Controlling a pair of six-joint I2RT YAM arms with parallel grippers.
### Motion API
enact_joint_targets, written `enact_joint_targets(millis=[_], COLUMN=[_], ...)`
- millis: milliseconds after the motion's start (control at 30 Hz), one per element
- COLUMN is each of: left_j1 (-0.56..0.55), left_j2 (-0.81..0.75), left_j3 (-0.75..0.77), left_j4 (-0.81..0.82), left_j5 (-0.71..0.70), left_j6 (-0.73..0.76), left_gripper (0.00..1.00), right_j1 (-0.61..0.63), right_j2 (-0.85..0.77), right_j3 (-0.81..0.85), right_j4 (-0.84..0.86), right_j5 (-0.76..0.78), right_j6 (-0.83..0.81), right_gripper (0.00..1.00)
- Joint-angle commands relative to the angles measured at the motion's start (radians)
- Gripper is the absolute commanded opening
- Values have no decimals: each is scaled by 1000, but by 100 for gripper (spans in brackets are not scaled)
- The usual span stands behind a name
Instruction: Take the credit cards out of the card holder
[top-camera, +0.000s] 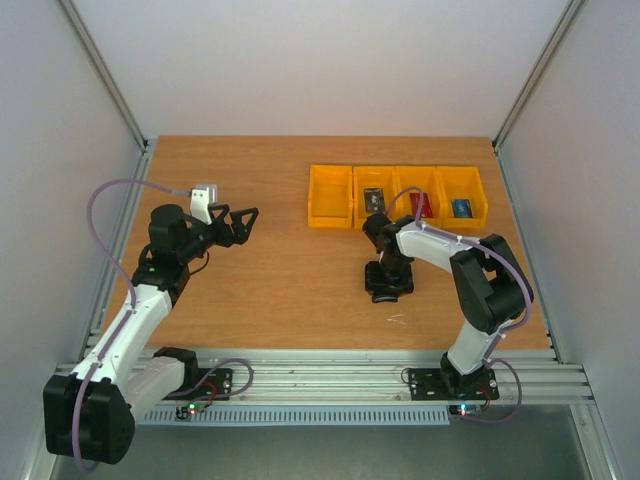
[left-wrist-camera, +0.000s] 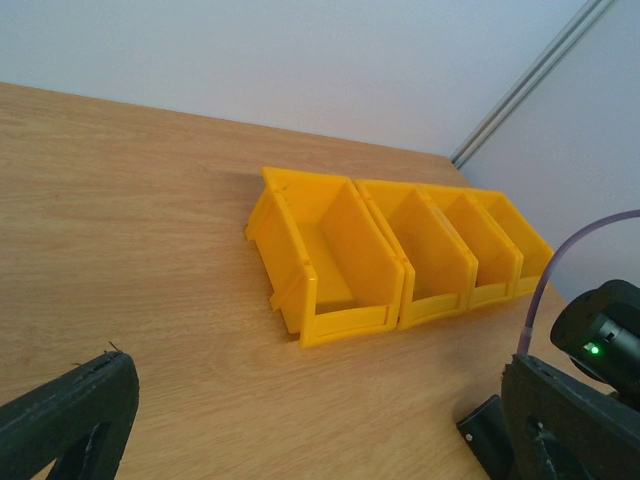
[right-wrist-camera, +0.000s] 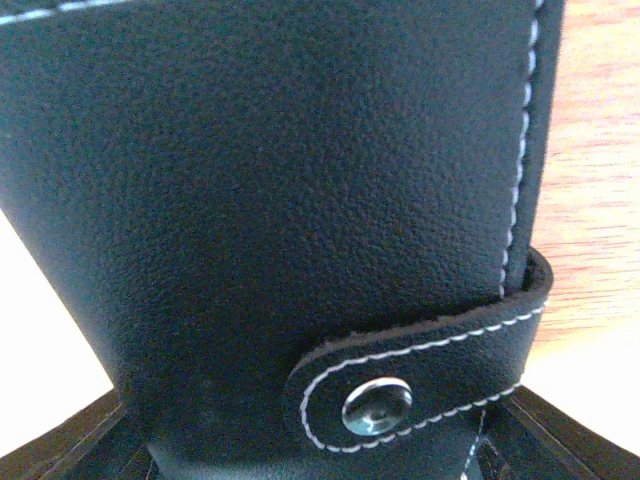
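Observation:
The card holder (top-camera: 390, 290), a black wallet with white stitching, lies on the table and fills the right wrist view (right-wrist-camera: 260, 180). Its tab (right-wrist-camera: 420, 370) is snapped shut. My right gripper (top-camera: 388, 270) points down onto it, and its fingers (right-wrist-camera: 80, 445) straddle the wallet's sides; I cannot see whether they press on it. Credit cards lie in the yellow bins: a dark one (top-camera: 373, 198), a red one (top-camera: 421, 205) and a blue one (top-camera: 461, 208). My left gripper (top-camera: 240, 222) hangs open and empty over the left half of the table, well apart from the wallet.
A row of yellow bins (top-camera: 397, 180) stands at the back right, also seen in the left wrist view (left-wrist-camera: 330, 260). The leftmost bin (top-camera: 330, 196) holds nothing. The right arm (left-wrist-camera: 600, 340) shows at the right edge of the left wrist view.

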Motion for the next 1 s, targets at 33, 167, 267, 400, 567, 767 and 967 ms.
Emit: enact_joint_targets(millis=[33,167,267,400,567,767,967], left_j1=[-5,-7,-8,-14,-41,-81,-77], left_j2=[7,17,18,33,46,23,3], left_j3=[33,57,85,134,199,193,199], left_j4=[95,149,198,297,355,405,442], left_j5=[59,59,55,63,99,219,247], left_j6=[20,-56,-161,-334,-432,-386,-388], left_gripper=[99,99,99,99,99,99,99], right_j1=[26,38,64,147,318,408,460], right_j2=[-109,-179,-213,-225,-176,-82,-45], right_j3=[110,224,347,522,725,886,953], right_j4=[-8,-27,-46,8,111,144,125], right_j5=[24,39,74,148,234,230,231], right_j6=[-45,-44,-44,-127,-242,-315,-378], right_gripper=[68,64,62,59,58,57,58])
